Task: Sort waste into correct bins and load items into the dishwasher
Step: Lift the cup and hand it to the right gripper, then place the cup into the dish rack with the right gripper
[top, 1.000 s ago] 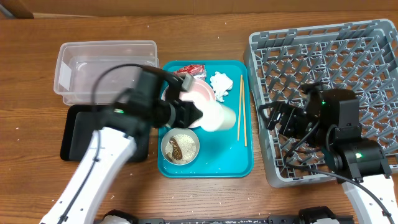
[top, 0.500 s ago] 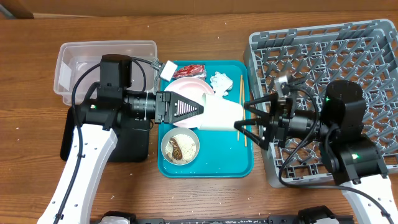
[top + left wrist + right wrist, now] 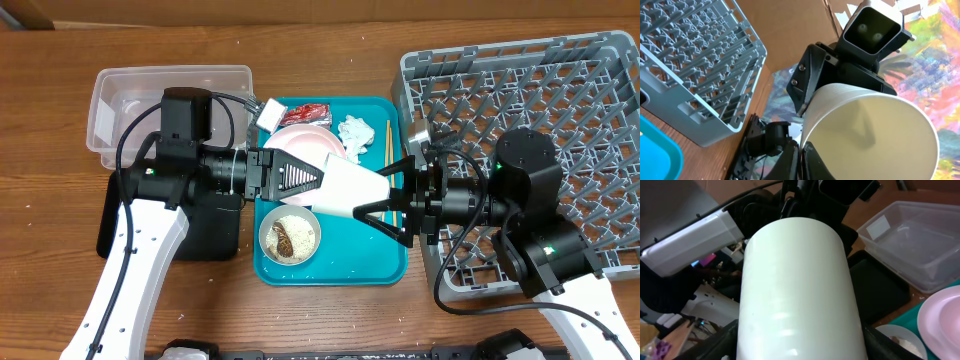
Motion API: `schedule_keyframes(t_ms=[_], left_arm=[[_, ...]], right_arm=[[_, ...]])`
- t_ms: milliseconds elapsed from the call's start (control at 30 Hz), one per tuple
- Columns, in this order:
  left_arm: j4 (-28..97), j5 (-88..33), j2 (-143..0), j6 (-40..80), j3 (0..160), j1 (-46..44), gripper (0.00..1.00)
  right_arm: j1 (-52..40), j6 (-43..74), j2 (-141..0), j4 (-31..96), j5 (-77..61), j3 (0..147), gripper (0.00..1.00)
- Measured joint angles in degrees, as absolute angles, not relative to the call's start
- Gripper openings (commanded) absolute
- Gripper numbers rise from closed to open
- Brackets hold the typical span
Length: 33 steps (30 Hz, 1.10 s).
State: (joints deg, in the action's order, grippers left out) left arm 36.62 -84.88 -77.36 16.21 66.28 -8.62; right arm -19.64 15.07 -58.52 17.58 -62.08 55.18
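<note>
My left gripper (image 3: 318,180) is shut on the rim of the small white cup (image 3: 352,190) and holds it sideways above the teal tray. In the left wrist view the fingers (image 3: 802,152) pinch the cup's wall (image 3: 870,135). My right gripper (image 3: 385,202) is open, with its fingers on either side of the cup's base. In the right wrist view the cup (image 3: 797,280) fills the space between the jaws (image 3: 799,349). The plate (image 3: 305,145), a bowl of rice grains (image 3: 290,237), the red wrapper (image 3: 305,112), the tissue (image 3: 353,133) and the chopsticks (image 3: 389,150) lie on the tray.
The grey dish rack (image 3: 560,90) stands at the right, under my right arm. The clear tub (image 3: 130,110) is at the back left, with the black tray (image 3: 120,215) in front of it. The teal tray (image 3: 330,270) sits between them. A second bowl is not visible.
My right gripper has moved left from the rack and now straddles the cup's base. My left gripper has held the cup sideways and lifted it higher.
</note>
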Motion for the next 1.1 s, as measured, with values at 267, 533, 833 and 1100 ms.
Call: schedule_keyframes(t_ms=[267,533,833,1100], left_arm=[[36.21,-85.93,-77.38,16.03,66.28,-8.14,0.72],[39.62,-75.07,-77.36,14.57,66.37,-7.66,0.63],[45.08,-58.11,-76.38,13.28,66.39,-8.69,0.64],[47.88,-50.57,-76.05,13.04,66.39,-11.25,0.61]], right_arm=[[-17.17,15.33,-57.08,26.59,-55.05,55.20,0.69],[-3.36,22.94,-54.24,53.78,-23.46,55.48,0.66],[-2.70,26.59,-57.39,67.20,-7.35,55.59,0.66],[-2.70,27.57,-68.23,69.60,-4.60,55.59,0.88]])
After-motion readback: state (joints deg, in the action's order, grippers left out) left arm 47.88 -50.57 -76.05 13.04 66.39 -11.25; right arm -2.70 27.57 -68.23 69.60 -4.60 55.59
